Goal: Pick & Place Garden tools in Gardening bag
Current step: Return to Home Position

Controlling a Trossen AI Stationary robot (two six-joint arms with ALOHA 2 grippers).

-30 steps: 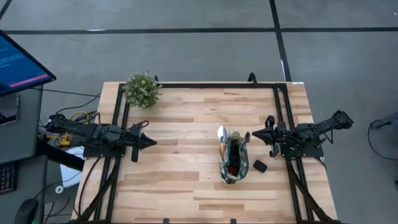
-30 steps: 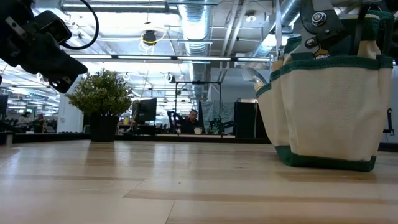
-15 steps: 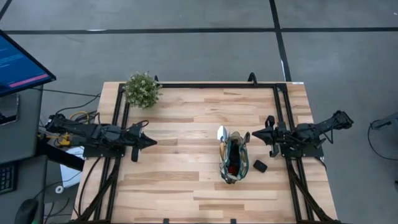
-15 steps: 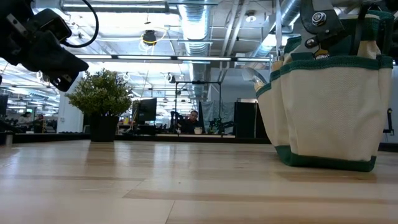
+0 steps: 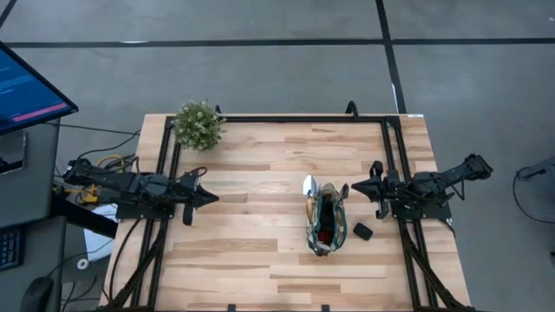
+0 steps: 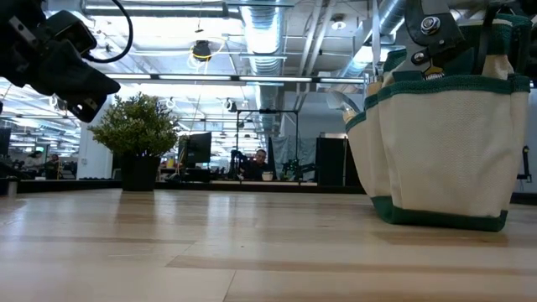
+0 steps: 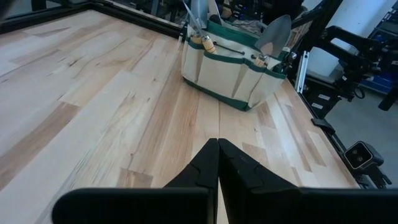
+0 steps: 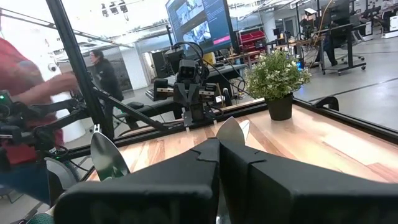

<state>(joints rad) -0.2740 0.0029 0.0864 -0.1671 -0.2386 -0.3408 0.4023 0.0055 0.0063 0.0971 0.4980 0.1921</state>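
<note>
- Two grippers, both clenched on nothing: left gripper [image 7: 217, 143] has its fingers pressed tip to tip, right gripper [image 8: 217, 142] likewise. Both hover over the table [image 5: 260, 165], facing each other from opposite sides.
- Just ahead of the right jaws: gardening bag [image 5: 325, 227], upright on the table, apart from the fingertips.
- Silver trowel head [image 5: 310, 185] sticks out of the bag's end closest to the right jaws. Wooden handles [image 7: 207, 45] sit in its outer pockets.
- Small dark object [image 5: 362, 231] lies just beside the bag, off to one side of the right jaws. I cannot tell what it is.
- From the left jaws, the bag is well ahead, with bare boards between.
- Potted plant [image 5: 199, 126] stands at the table's corner, to the side of the left jaws and far across from the right ones.
- Person [image 8: 102, 71] stands beyond the table, behind the left arm.
</note>
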